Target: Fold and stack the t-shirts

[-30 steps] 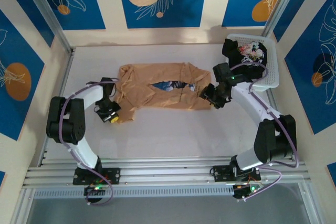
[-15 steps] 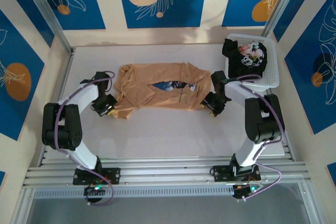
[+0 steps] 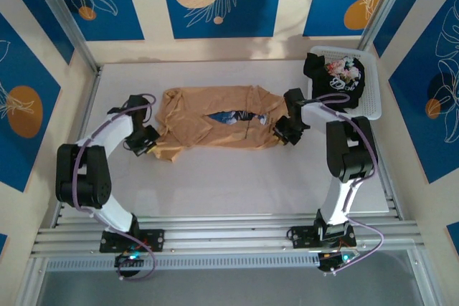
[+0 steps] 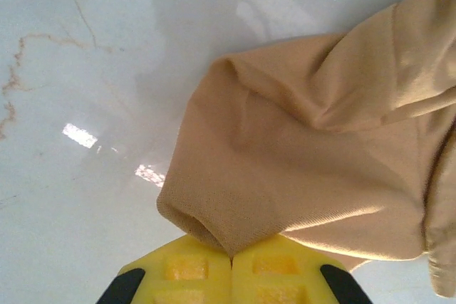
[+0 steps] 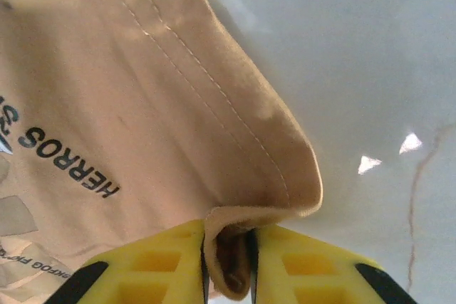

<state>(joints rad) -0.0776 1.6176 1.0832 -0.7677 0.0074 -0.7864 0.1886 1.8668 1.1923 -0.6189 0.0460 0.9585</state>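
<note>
Early | soft tan cloth t-shirt [image 3: 215,127] spread unfolded on the white table [image 3: 215,184] | left gripper [image 4: 231,261] clamped on its left edge | right gripper [image 5: 226,247] pinching its hemmed right corner | black printed t-shirt [image 3: 333,77] heaped in the white slatted plastic basket [image 3: 369,105] | all folding and stacking left.

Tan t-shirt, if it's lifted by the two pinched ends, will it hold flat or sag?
Probably sags: the tan t-shirt lies wrinkled and bunches softly in the left gripper and right gripper. Likely light; the thin hem curls.
</note>
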